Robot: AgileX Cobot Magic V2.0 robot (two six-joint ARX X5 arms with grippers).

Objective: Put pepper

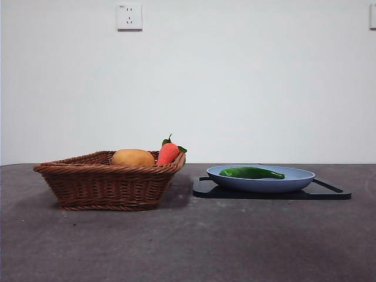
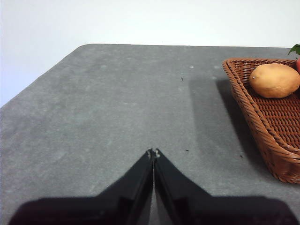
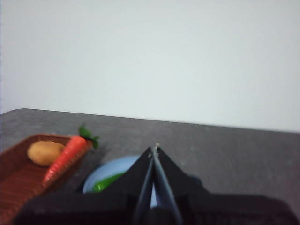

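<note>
Pepper (image 1: 251,173) lies flat in blue plate (image 1: 299,181), long axis across the front view, tip pointing toward the surface's right edge. Plate sits on a black board (image 1: 335,192), right half of the surface (image 1: 188,247), set back from the front edge. Pepper partly hidden behind the right pincer in the right wrist view, only a green bit shows (image 3: 107,183).

Wicker basket (image 1: 106,185) on the left half, just beside the board, not touching as far as the front view shows. Inside: yellow-orange lump (image 1: 133,157) and red-orange carrot w/ green leaves (image 1: 168,153), carrot leaning on the basket rim nearest the plate.

Left pincer (image 2: 153,152): jaws closed tip to tip, nothing between them, low over bare surface to the left of the basket, pointing toward the far edge. Basket corner + lump visible at the side of its view.

Right pincer (image 3: 154,149): jaws closed, empty, held above and short of the plate, aimed at the far edge; view is blurred.

Neither arm shows in the front view.
</note>
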